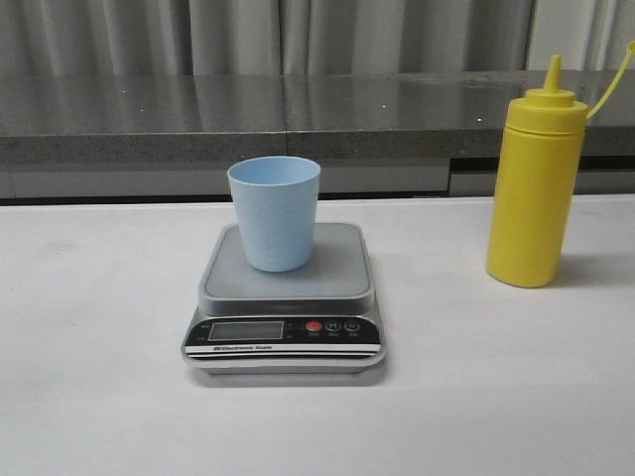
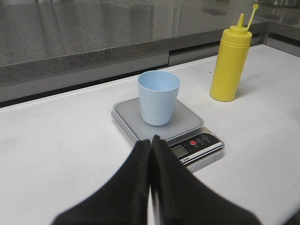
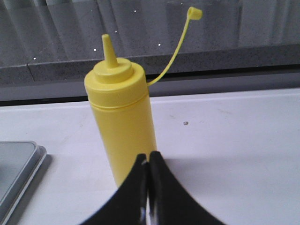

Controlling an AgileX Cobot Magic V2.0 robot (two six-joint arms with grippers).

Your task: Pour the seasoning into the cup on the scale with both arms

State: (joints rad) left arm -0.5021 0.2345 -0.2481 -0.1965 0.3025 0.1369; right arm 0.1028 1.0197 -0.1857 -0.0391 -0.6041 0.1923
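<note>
The pale blue cup (image 1: 275,212) stands upright on the silver-grey scale (image 1: 285,297) in the middle of the white table; both also show in the left wrist view, the cup (image 2: 158,97) on the scale (image 2: 194,125). The yellow seasoning bottle (image 1: 535,183) stands upright to the right of the scale, its cap held up beside the nozzle on a strap. My left gripper (image 2: 151,139) is shut and empty, held short of the scale's front. My right gripper (image 3: 148,156) is shut and empty, just in front of the bottle (image 3: 123,112). Neither arm shows in the front view.
A grey stone counter (image 1: 298,114) runs along the back edge of the table, with pale curtains behind it. A corner of the scale (image 3: 18,168) shows in the right wrist view beside the bottle. A small speck (image 3: 186,123) lies on the table.
</note>
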